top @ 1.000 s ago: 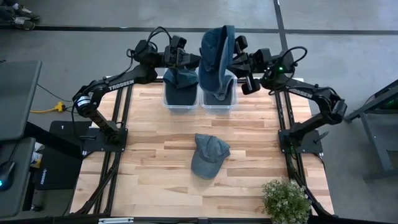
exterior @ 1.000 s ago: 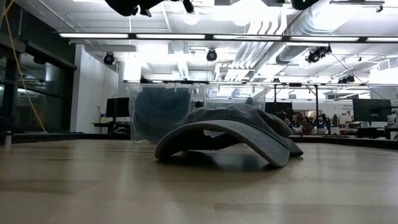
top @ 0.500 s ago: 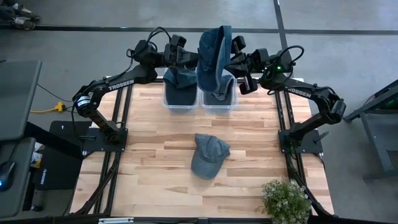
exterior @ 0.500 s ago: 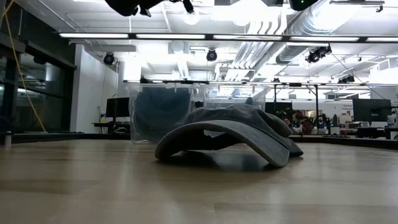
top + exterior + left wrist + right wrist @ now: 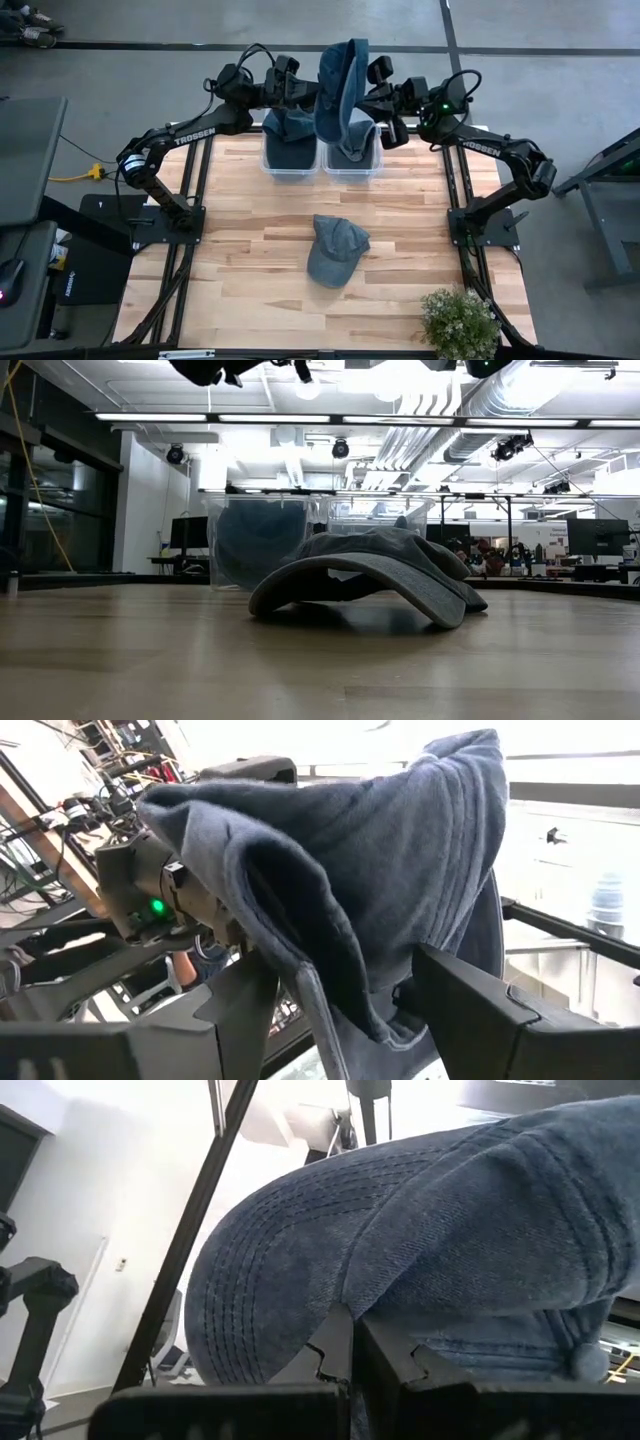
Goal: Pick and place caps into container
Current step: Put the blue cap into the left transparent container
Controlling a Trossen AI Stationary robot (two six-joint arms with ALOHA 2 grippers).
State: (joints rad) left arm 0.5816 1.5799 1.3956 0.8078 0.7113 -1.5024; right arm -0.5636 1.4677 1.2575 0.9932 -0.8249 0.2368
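A dark blue denim cap (image 5: pixel 340 85) hangs high above the far edge, over the right clear bin (image 5: pixel 352 170), between both grippers. My right gripper (image 5: pixel 380 95) is shut on it. My left gripper (image 5: pixel 308 97) is open; in the left wrist view its fingers (image 5: pixel 470 1000) stand on either side of the cap's hanging cloth (image 5: pixel 380 880). Another blue cap (image 5: pixel 288 135) sits in the left bin (image 5: pixel 290 168). A faded grey-blue cap (image 5: pixel 335 250) rests on its brim and crown at the table's middle (image 5: pixel 370 575). My right gripper (image 5: pixel 347 1338) pinches the cap's cloth (image 5: pixel 345 1295) between its two shut fingers, beside the stitched brim (image 5: pixel 250 1290). It comes roughly level from the table's right. The cap is lifted clear and hangs down below the hold. My left gripper: I cannot tell whether its open fingers touch the cap.
The two clear bins stand side by side at the table's far edge (image 5: pixel 260 540). A potted plant (image 5: pixel 460 320) stands at the near right corner. Bare wood lies around the cap at the middle.
My right gripper has moved a little toward the table's left, carrying the hanging cap with it toward my left gripper. The cap on the table and the one in the left bin have stayed put.
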